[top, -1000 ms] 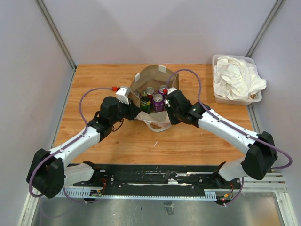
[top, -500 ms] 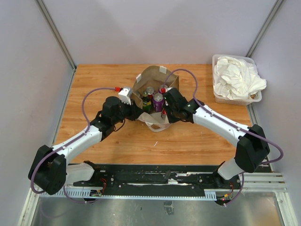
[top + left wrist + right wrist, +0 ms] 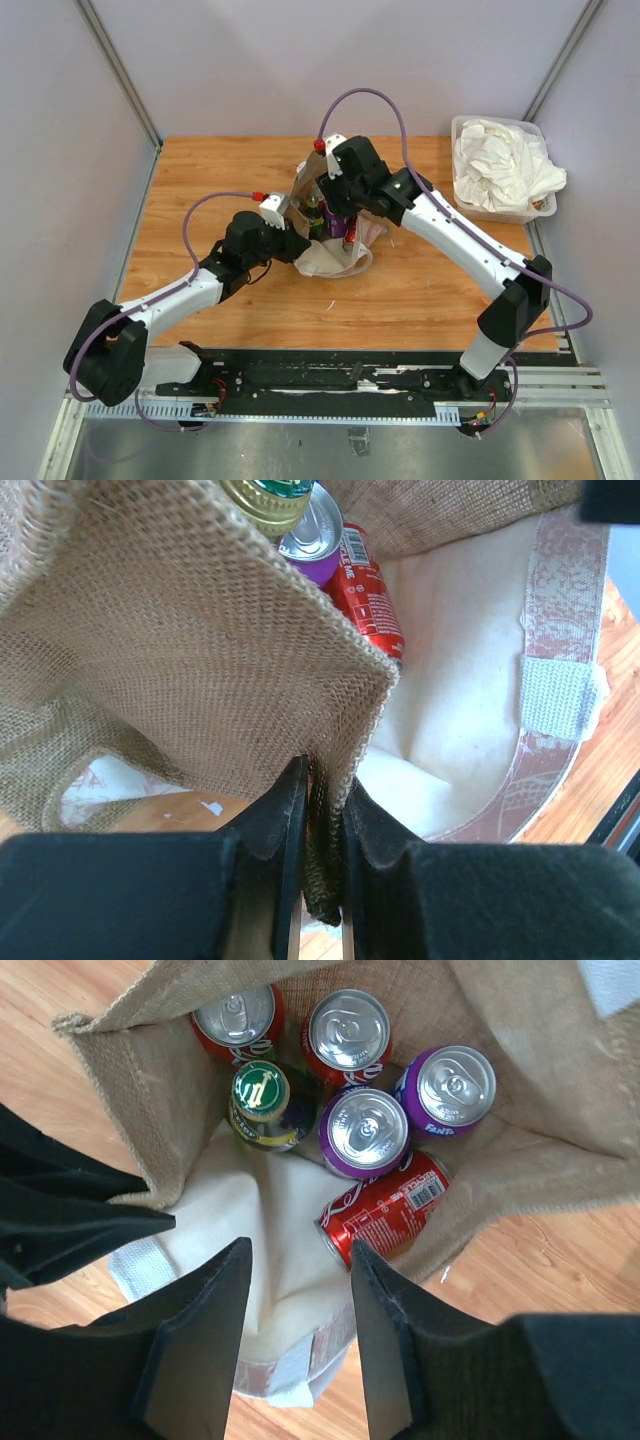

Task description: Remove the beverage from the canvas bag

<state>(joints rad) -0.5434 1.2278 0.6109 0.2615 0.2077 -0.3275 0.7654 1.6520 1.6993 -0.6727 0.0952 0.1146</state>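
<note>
The canvas bag [image 3: 340,262] stands mid-table, mouth open, its pale front panel sagging toward me. My left gripper [image 3: 292,232] is shut on the bag's left burlap rim [image 3: 322,780]. My right gripper [image 3: 343,208] hangs open and empty over the bag's mouth [image 3: 298,1260]. Inside the bag are two upright red cans [image 3: 238,1018], two upright purple cans [image 3: 365,1130], a green-capped bottle [image 3: 262,1100], and a red can [image 3: 385,1208] lying on its side just past the right finger. The left wrist view also shows the lying red can [image 3: 365,590].
A clear plastic bin of white cloth [image 3: 500,165] stands at the back right corner. The wooden table [image 3: 220,170] is walled at the back and on both sides. My left arm lies along the bag's left side.
My right arm has swung from the bag's near right side up and back, so it now hangs over the bag's mouth. The front panel sags more. My left gripper keeps its hold.
</note>
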